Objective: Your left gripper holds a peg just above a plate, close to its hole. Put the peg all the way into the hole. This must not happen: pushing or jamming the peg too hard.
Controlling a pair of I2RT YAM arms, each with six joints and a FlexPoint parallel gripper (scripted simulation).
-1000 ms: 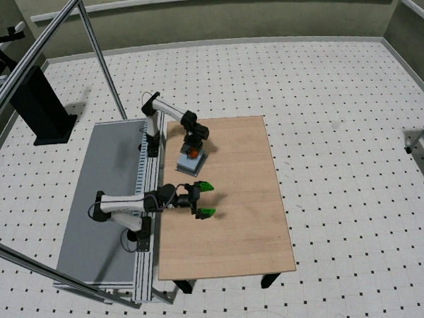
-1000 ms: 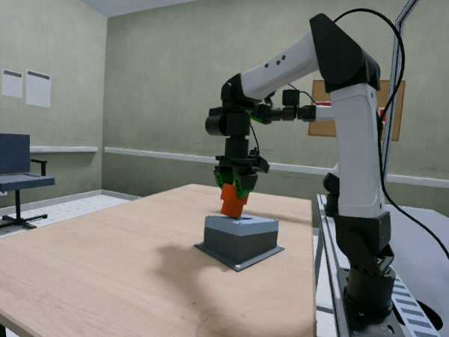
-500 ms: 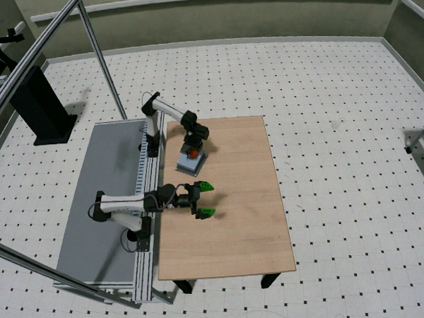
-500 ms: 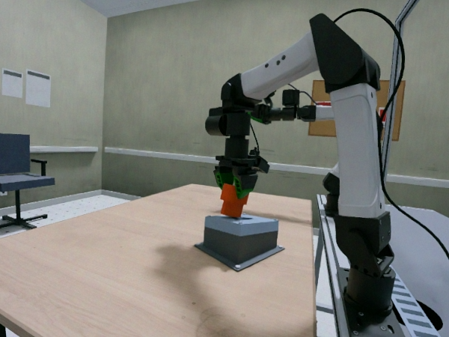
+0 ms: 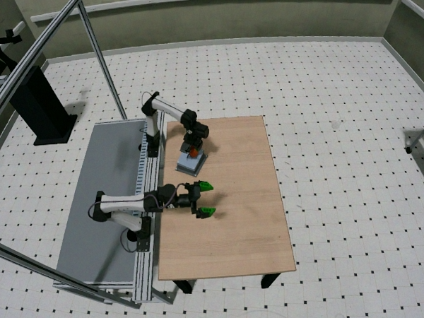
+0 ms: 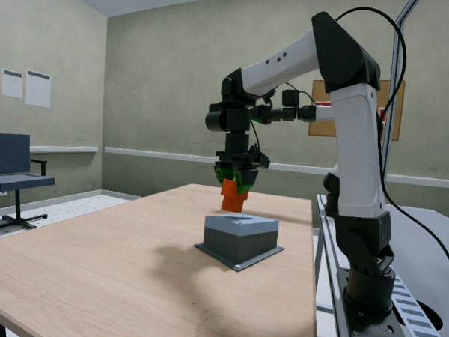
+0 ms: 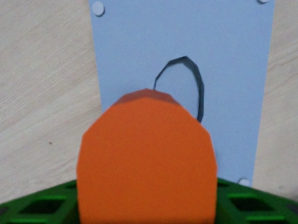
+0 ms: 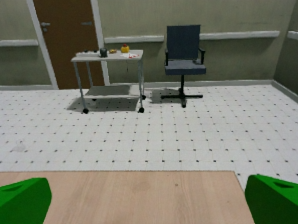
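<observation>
- Peg [image 5: 193, 152] [image 6: 233, 198] [image 7: 147, 160] is over the plate [image 5: 182, 161] [image 6: 258, 225] [image 7: 235, 40], near the table [image 5: 230, 230] [image 6: 112, 262] [image 7: 45, 100] [image 8: 125, 200] corner by the left arm's foot.
- Your left gripper [image 5: 191, 148] [image 6: 231, 186] [image 7: 147, 183] is part-way open, pinching the peg.
- Your right gripper [image 5: 213, 198] [image 6: 258, 114] [image 8: 147, 184] is wide open and holds nothing.
- Getting there is done; going in is not. The peg leans, and the hole [image 6: 239, 216] [image 7: 202, 95], in from the plate's edges, peeks out beside it.
- You likely need to straighten it, line it up, then lower it gently.
</observation>
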